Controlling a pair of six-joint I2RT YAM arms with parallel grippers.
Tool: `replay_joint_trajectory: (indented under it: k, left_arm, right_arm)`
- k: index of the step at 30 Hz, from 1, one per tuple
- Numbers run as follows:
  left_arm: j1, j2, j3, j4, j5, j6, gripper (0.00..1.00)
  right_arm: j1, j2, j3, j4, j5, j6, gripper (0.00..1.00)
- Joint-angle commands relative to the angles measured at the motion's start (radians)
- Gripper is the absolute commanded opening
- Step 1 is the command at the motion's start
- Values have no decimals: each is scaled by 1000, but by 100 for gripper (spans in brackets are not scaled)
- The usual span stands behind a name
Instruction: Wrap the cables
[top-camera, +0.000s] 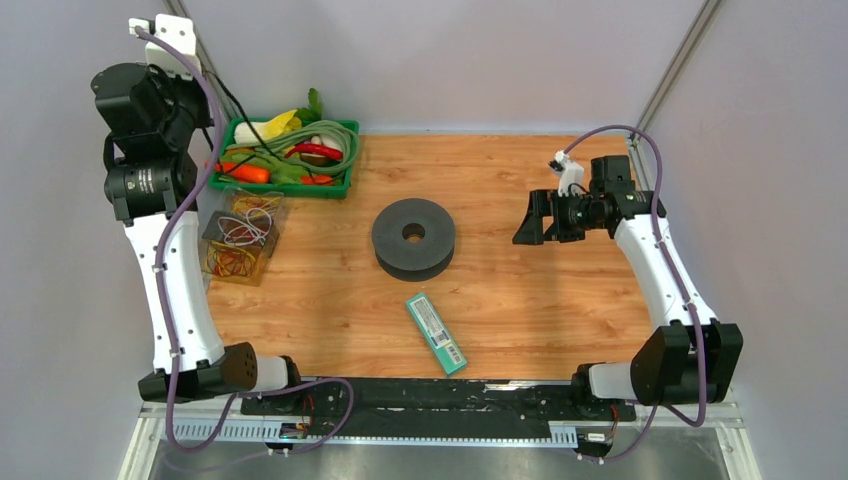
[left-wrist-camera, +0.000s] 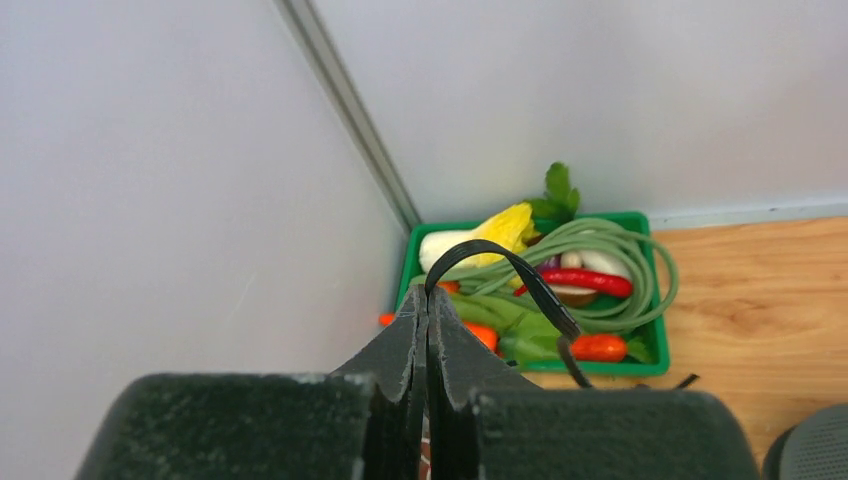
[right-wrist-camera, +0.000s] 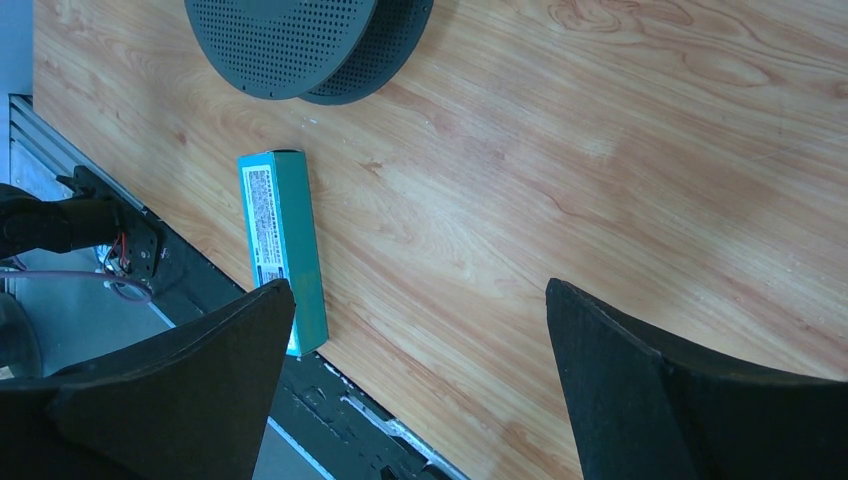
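Far-left corner, I see a green tray (top-camera: 290, 190) heaped with vegetables, including a coil of long green beans (top-camera: 345, 140). Just in front is a clear container (top-camera: 268, 270) of tangled bands. Mid-tabletop (top-camera: 560, 300) sits a dark grey spool (top-camera: 390, 235), with a teal box (top-camera: 437, 333) lying nearer, apart.

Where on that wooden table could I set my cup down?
Bare tabletop lies right of the dark grey round spool and teal rectangular box, under and around the open right gripper. The far left is crowded: a green plastic tray of vegetables and a clear box of wires.
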Motion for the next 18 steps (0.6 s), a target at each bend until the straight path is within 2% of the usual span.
replay_joint_trajectory:
  k: [1, 6, 12, 18]
  left_arm:
    - [-43, -1, 90, 27, 74, -2, 0]
    - [-168, 7, 104, -68, 265, 5, 0]
    - [-437, 16, 87, -195, 283, 73, 0]
    - [-636, 67, 53, -200, 298, 55, 0]
  right_arm:
    - [0, -18, 53, 5, -23, -7, 100]
    - [0, -17, 82, -26, -34, -54, 100]
    - [-10, -3, 164, -163, -52, -201, 100]
    - [-12, -80, 175, -101, -202, -188, 100]
